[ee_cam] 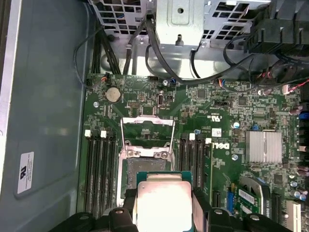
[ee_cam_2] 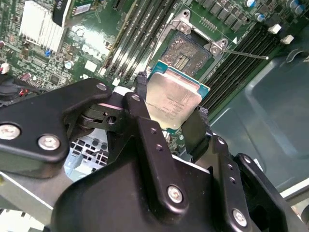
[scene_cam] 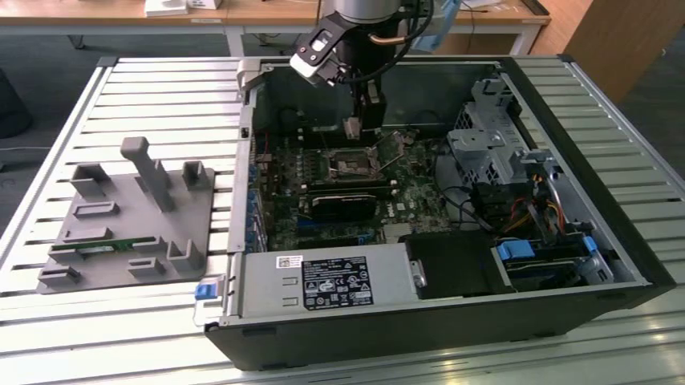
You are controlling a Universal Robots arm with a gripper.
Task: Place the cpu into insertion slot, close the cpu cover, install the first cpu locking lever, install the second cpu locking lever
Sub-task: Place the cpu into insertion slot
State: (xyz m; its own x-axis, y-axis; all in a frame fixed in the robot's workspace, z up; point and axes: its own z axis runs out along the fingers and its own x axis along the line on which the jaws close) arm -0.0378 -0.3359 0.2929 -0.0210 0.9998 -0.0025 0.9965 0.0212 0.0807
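table (scene_cam: 96,329): a slatted metal top is seen under everything in the exterior view.
fixture (scene_cam: 128,216): a grey moulded holder is set on the table at the exterior view's left, well apart from the work.
case (scene_cam: 428,333): a black computer housing is laid open beside the fixture, with a green board (scene_cam: 412,210) on its floor.
slot (scene_cam: 348,164) (ee_cam: 145,171): the square socket is mounted near the board's middle and is left uncovered.
cover (ee_cam: 147,128): the silvery frame is swung up off the slot and stands open at its far edge.
lever (ee_cam_2: 246,54): a thin wire rod is seen sticking out from a corner of the slot.
gripper (scene_cam: 362,120) (ee_cam_2: 171,102) (ee_cam: 163,207): it is hung inside the case, just above the slot.
fingers (ee_cam_2: 149,140): they are clamped on two opposite edges of the cpu.
cpu (ee_cam_2: 174,99) (ee_cam: 163,200): it is held flat, metal top up, above the near edge of the slot and not seated.
cage (scene_cam: 487,148): a metal drive frame is fixed at the exterior view's right.
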